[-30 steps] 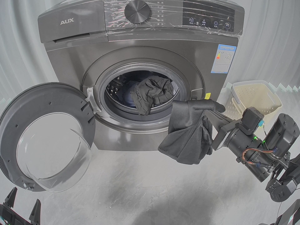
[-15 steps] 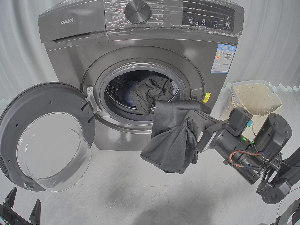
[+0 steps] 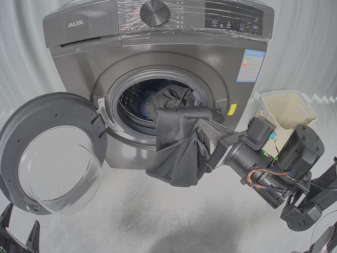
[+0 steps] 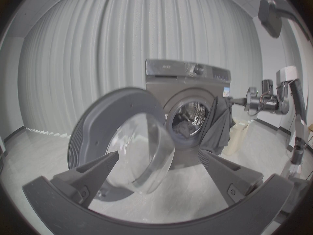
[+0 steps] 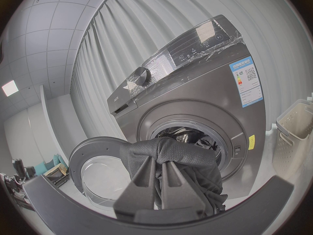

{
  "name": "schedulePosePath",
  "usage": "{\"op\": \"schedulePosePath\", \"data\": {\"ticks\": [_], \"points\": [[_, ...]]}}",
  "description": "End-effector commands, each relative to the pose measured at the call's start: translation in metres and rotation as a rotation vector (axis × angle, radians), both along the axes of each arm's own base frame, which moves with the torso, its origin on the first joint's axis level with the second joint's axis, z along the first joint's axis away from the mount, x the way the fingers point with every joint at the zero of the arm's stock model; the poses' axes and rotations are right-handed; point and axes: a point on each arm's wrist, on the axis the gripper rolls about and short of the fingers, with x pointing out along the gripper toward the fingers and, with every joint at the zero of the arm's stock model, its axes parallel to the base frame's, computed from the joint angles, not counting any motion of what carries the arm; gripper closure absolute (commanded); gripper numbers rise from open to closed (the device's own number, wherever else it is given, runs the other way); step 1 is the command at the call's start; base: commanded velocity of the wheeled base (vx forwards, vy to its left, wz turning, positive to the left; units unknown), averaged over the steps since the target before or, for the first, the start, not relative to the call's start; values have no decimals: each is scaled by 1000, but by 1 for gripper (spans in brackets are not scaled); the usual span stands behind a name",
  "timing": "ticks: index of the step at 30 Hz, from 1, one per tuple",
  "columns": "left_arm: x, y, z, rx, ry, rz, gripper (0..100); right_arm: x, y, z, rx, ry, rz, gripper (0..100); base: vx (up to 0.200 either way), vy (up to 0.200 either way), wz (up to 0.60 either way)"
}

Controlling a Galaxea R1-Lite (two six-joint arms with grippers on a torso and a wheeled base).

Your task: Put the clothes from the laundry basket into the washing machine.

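- One dark garment (image 3: 179, 148) hangs pinched in your right gripper (image 5: 158, 167) at the washing machine (image 3: 158, 53) mouth.
- Other clothes (image 3: 172, 97) lie inside; the laundry basket (image 3: 281, 92) looks empty.
- Your left gripper (image 4: 158, 153): fingers spread.

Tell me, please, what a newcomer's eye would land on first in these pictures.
The dark garment hangs from the right gripper just before the open mouth of the washing machine. Next come the round door swung wide on the left and the cream laundry basket at the machine's right.

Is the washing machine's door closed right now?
No, the door stands swung wide open beside the washing machine.
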Motion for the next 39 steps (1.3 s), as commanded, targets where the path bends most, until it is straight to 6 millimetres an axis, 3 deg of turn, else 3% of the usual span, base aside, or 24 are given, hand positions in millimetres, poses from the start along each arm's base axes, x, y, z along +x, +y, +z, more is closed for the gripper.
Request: {"op": "schedulePosePath", "data": {"ticks": [1,5,9,12,20,39], "points": [[10,-2,59,-9,-9,-169,0,2,4,2,10,-8,4,100,0,0,0],[46,-8,68,-8,154,-367,0,6,3,0,5,-4,-7,100,0,0,0],[74,-15,77,-1,196,-439,0,8,3,2,11,-9,-10,100,0,0,0],[109,-26,78,10,270,-506,0,10,3,1,17,-1,4,100,0,0,0],[155,-51,69,16,344,-632,0,14,4,8,34,-18,22,100,0,0,0],[189,-82,42,32,505,-749,0,15,8,12,52,-28,21,100,0,0,0]]}}
